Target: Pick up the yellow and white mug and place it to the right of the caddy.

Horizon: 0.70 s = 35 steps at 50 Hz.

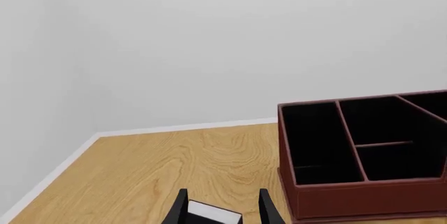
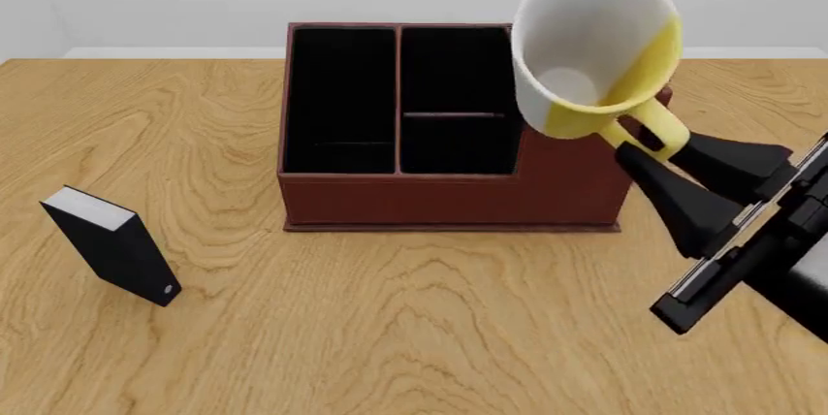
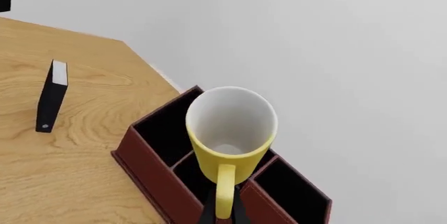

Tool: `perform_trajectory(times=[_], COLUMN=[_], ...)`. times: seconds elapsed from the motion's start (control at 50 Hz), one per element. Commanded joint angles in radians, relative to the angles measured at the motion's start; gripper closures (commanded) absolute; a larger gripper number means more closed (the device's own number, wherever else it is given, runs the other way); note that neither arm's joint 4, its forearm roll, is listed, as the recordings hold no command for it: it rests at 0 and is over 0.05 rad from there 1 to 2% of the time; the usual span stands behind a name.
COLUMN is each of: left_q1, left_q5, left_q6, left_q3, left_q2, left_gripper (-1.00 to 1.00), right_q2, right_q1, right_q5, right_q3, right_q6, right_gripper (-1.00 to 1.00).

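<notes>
The yellow and white mug (image 2: 589, 37) hangs tilted in the air over the right end of the caddy (image 2: 440, 197), its white inside facing the front camera. My right gripper (image 2: 643, 150) is shut on the mug's yellow loop handle (image 3: 225, 192). In the right wrist view the mug (image 3: 231, 124) sits above the caddy's (image 3: 150, 166) black-lined compartments. My left gripper (image 1: 223, 198) shows only in its own wrist view and at the left edge of the right wrist view. It is open, low over the table to the left of the caddy (image 1: 363, 192).
A small black slab-like box (image 2: 116, 250) with a white top stands on the wooden table (image 2: 388, 337) left of the caddy. It also shows in the right wrist view (image 3: 50, 98) and between the left fingertips (image 1: 213, 213).
</notes>
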Motion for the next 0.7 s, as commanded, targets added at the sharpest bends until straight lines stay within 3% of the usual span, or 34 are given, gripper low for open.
perform_trajectory(times=[0.02, 0.3, 0.44, 0.7], left_q1=[0.0, 0.0, 0.005, 0.0], left_q5=[-0.005, -0.003, 0.0, -0.009], left_q6=[-0.001, -0.003, -0.002, -0.002], left_q3=[0.007, 0.007, 0.002, 0.014], left_q2=[0.0, 0.0, 0.0, 0.0], left_gripper=[-1.0, -1.0, -1.0, -1.0], right_q2=[-0.061, -0.122, -0.142, -0.18], right_q1=[-0.075, -0.155, -0.184, -0.276], right_q5=[0.06, 0.126, 0.147, 0.193], right_q3=[-0.033, -0.054, -0.059, -0.086], right_q6=[0.008, 0.008, -0.021, 0.013], right_gripper=[1.0, 1.0, 1.0, 1.0])
